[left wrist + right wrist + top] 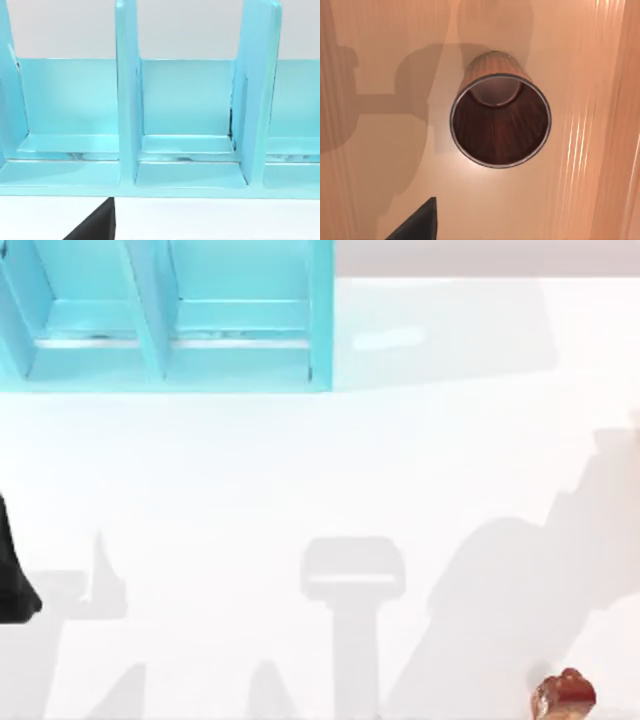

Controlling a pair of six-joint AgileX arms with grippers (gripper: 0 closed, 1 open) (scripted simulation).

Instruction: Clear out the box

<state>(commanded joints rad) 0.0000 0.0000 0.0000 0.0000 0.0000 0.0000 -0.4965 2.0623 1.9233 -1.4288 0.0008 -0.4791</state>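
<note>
Blue box (170, 315), upper left, compartments look empty; round brown bin (497, 120) beneath our right arm; claw states we cannot tell; release centred over its mouth.

My left arm's matte black, tapering housing (12, 570) looks plain; each wrist view catches one dark wedge-shaped fingertip (95, 225), perhaps rubber.
</note>
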